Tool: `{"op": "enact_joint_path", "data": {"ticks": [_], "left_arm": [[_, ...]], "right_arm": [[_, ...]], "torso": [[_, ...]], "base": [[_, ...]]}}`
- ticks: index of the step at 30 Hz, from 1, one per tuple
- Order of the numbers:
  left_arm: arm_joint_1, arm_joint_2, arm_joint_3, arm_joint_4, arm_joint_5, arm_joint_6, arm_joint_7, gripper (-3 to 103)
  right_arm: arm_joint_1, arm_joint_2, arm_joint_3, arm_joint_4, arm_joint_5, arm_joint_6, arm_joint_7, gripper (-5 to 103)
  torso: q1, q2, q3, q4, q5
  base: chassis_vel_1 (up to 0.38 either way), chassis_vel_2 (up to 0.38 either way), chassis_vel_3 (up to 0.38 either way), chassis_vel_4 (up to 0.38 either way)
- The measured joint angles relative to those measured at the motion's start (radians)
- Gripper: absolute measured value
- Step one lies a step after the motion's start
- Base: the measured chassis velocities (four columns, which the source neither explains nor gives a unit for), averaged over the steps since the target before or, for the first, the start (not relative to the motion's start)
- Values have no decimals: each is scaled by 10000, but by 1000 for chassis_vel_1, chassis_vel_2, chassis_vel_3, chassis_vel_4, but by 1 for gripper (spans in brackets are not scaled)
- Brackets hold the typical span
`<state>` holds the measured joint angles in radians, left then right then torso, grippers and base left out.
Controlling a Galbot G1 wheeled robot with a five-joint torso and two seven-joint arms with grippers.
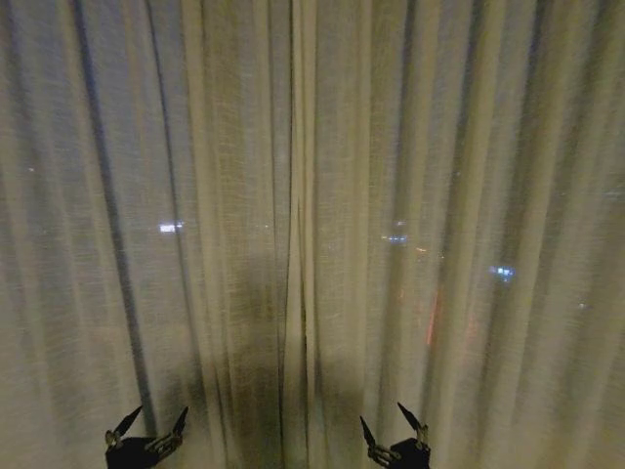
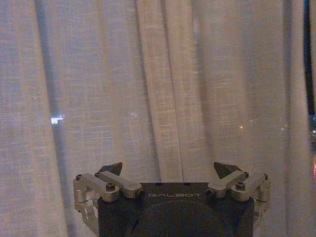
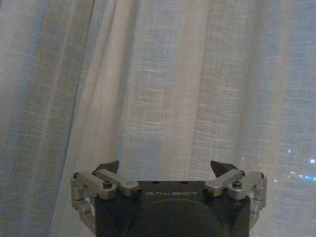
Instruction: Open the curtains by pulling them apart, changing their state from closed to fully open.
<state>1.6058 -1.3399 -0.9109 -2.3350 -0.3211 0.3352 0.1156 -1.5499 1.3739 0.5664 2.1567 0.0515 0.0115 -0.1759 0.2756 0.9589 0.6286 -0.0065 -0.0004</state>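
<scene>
A: Hanging closed before the robot, the curtains (image 1: 293, 195) cover the whole head view, two sheer cream panels with long vertical pleats. Where do they meet?

B: They meet at a seam in the middle of the head view, running from top to bottom. A dark shadow lies on the cloth low around that seam. Small lights (image 1: 171, 227) shine through the fabric, white and blue ones, and one reddish glow on the right side.

A: And the grippers?

B: The left gripper (image 1: 154, 418) is low on the left of the seam, the right gripper (image 1: 393, 418) low on the right of it. Both point up toward the cloth, well apart from each other, one on each side of the seam.

A: Do they hold something?

B: No. On both the fingers are spread wide and nothing is between them. In the left wrist view the left gripper (image 2: 168, 170) faces a thick fold of the curtains (image 2: 168, 98), and I cannot tell if the tips touch it. The right wrist view shows the same for the right gripper (image 3: 165, 168) before the curtains (image 3: 173, 89).

A: Any writing?

B: Yes, the word "GALBOT" stands on the dark body of each gripper, between the finger joints.
</scene>
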Motion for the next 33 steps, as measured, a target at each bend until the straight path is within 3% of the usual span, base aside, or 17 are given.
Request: {"op": "enact_joint_path", "data": {"ticks": [14,22,28,33], "left_arm": [[-48,-10,94,140,11,-60,9,100],[-85,-13,63,187,10,-61,11,100],[-37,-26,-3,185,6,-63,3,100],[-16,-40,-68,157,2,-83,3,100]], "right_arm": [[-117,1,-192,-34,-22,-6,338,100],[289,1,-944,7,377,-1319,394,100],[1398,1,-1936,-614,454,-1775,1267,100],[1957,0,-2432,-1348,308,-1367,2033,100]], "torso": [[5,-1,2,-1,1],[-2,1,-2,-2,-1],[2,0,2,1,0],[3,0,1,-2,1]], "base": [[-111,131,102,-128],[-8,2,3,-3],[0,0,0,0],[0,0,0,0]]}}
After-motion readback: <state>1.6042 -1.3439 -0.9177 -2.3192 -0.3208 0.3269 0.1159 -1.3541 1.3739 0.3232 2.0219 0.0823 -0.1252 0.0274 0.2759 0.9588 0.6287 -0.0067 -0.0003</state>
